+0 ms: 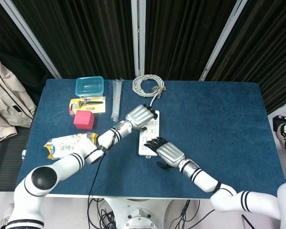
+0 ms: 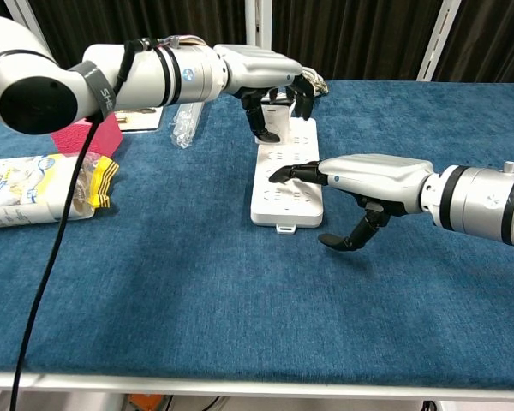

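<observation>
Pressing my right hand (image 2: pixel 373 180) fingertips flat on the near end of the power strip (image 1: pixel 149 133), mid-table; my left hand (image 2: pixel 270 73) curls over the plug (image 2: pixel 272 120) at its far end, grip unclear.

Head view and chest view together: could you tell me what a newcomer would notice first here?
Both hands meet over the white power strip at mid-table: the left hand curls around the plug at its far end, while the right hand rests fingertips on its near end. A pink block sits further left.
</observation>
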`<state>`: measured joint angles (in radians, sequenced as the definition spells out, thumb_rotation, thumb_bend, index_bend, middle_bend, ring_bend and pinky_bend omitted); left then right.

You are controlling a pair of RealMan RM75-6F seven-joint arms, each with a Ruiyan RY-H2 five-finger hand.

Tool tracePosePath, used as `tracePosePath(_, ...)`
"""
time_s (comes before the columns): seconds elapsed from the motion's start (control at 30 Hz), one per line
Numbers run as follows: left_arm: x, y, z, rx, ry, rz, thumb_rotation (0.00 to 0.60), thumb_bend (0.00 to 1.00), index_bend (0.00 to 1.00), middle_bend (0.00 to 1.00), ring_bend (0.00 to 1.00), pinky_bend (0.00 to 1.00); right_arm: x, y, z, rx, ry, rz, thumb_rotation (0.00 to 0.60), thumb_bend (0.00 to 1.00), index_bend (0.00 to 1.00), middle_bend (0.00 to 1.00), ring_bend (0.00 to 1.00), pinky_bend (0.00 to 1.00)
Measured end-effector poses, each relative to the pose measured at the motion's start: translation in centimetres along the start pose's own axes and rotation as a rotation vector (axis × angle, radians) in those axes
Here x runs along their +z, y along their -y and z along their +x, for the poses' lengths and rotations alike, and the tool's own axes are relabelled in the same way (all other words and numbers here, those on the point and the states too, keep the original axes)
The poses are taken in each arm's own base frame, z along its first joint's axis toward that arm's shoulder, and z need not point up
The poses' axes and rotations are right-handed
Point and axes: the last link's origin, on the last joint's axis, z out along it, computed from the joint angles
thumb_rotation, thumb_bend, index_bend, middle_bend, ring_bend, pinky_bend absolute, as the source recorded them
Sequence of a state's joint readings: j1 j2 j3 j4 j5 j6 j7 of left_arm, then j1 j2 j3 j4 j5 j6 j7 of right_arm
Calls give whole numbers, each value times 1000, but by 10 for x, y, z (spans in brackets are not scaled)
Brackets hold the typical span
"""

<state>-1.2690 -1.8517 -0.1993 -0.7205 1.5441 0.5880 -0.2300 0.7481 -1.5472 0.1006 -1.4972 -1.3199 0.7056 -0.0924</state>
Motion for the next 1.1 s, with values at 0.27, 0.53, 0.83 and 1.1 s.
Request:
tracePosePath(0.27,4,4,-8,79,5,-11,600,360,448,420,369,508,1,0,-1,2,2,-1,600,356,0,72,0,0)
tracePosePath(0.53,7,7,-8,110,-22,-15,600,398,545,604,581,740,3,-1,-3,9,10,-6,600,357,0,74,0,0)
tracePosePath(0.83,9,12,-12,102,-48,-7,600,458,596,736,696,869,5,-1,-4,10,21,-9,600,361,0,76,0,0)
tracePosePath(1.1,8,14,-7,86,-73,-18,600,476,622,755,705,883,6,-2,-6,14,28,-16,600,363,0,78,0,0)
